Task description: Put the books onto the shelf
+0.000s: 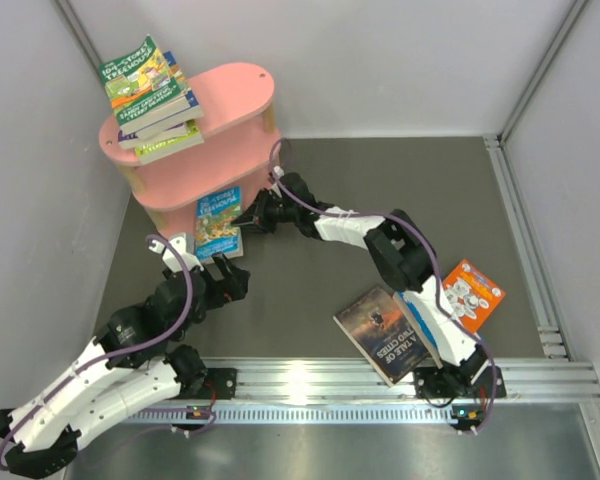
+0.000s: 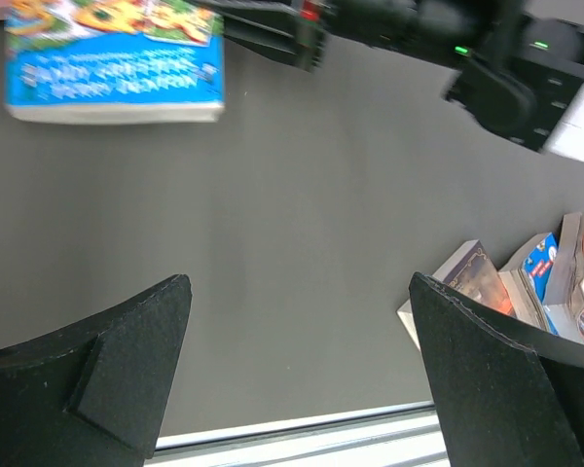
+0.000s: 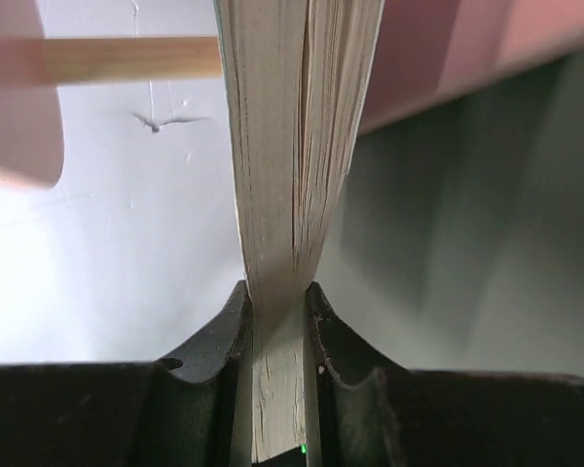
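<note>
Right gripper is stretched across to the far left, clamped tight on the blue Treehouse book. It pinches one side edge w/ the cover facing up. Prob held flat b/c the gaps between boards of the pink shelf look low, so a flat book slides in where an upright one might not. The book is already partly in the shelf's bottom tier, its near end above the dark table. Can't tell if it touches the shelf.

Left gripper sits close to the book's near edge, fingers spread wide, nothing in them. Looks like standby, maybe to steady or nudge.

The top board carries a stack of Treehouse books, green cover uppermost, piled a bit askew. Three more lie near right by the right arm's base: a dark "A Tale of Two Cities", a blue book and an orange-and-white book. Approx halfway done, I'd say.

The held book has a bright blue cover w/ cartoon art and a cream page block. In the wrist view the pages fan out away from the pinch, so the grip is on a narrow strip only. It's a thin, floppy paperback and could sag or twist.
</note>
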`<move>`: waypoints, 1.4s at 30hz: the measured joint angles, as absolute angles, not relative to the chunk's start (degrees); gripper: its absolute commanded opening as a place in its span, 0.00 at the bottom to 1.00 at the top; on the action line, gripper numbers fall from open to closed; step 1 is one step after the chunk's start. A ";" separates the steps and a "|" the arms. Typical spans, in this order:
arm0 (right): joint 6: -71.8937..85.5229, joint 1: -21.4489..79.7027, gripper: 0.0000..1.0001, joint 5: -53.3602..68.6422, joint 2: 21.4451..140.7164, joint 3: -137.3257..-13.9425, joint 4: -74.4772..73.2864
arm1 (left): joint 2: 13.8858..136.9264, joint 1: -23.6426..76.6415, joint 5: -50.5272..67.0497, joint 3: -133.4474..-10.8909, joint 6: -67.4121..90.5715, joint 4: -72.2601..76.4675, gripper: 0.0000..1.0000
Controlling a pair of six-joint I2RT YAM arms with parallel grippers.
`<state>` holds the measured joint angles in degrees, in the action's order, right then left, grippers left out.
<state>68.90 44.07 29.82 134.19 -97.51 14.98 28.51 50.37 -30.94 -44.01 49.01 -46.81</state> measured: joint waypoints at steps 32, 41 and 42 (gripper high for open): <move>79.02 32.27 0.63 31.31 116.64 -56.07 44.12 | 62.43 36.36 -26.96 -42.24 40.16 -36.73 0.90; 77.01 28.75 0.61 34.72 111.70 -47.55 46.63 | 74.56 31.33 -24.45 -41.50 34.33 -28.64 0.89; 77.01 28.16 0.60 35.00 111.70 -47.00 46.89 | 76.12 30.96 -24.47 -41.78 33.82 -28.01 0.89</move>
<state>77.01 28.16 35.00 111.70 -47.00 46.89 76.12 30.96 -24.47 -41.78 33.82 -28.01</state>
